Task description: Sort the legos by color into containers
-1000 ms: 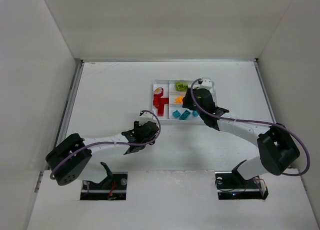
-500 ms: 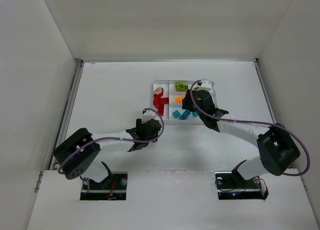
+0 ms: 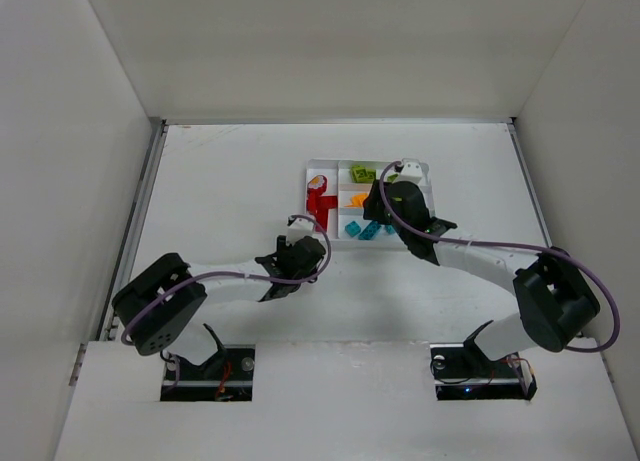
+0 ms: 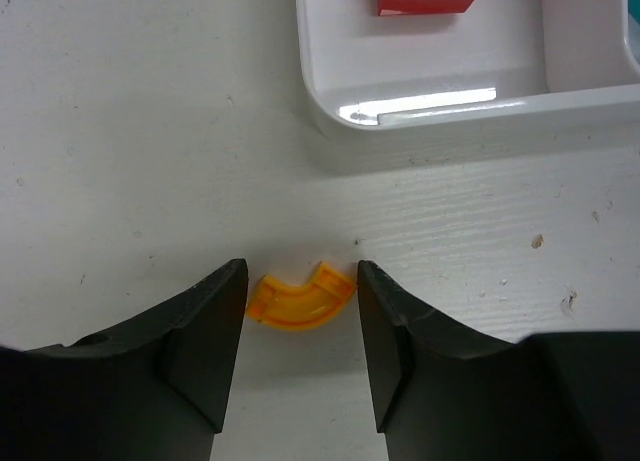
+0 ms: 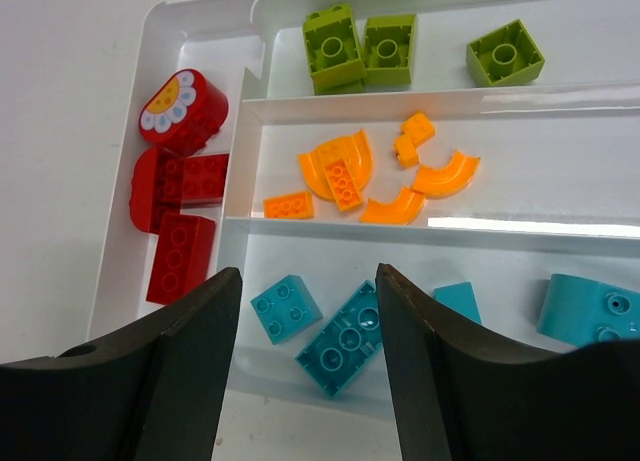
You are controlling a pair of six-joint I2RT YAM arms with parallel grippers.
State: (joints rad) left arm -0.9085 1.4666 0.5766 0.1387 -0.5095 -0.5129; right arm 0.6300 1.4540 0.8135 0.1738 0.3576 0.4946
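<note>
Orange curved brick between left jaws; tray (image 4: 420,106) wall blocks front-right.

A white tabletop (image 3: 230,181) fills the middle of the space, its painted surface faintly scratched and speckled when seen close up (image 4: 150,131). Plain white panels box it in: a back wall (image 3: 330,51), a left wall (image 3: 60,161) and a right wall (image 3: 590,131), all bare. A thin metal rail (image 3: 140,216) runs along the tabletop's left edge. At the near side sits a lighter white ledge (image 3: 340,401) with two dark rectangular cutouts. The light is even and soft, with only faint shadows.
</note>
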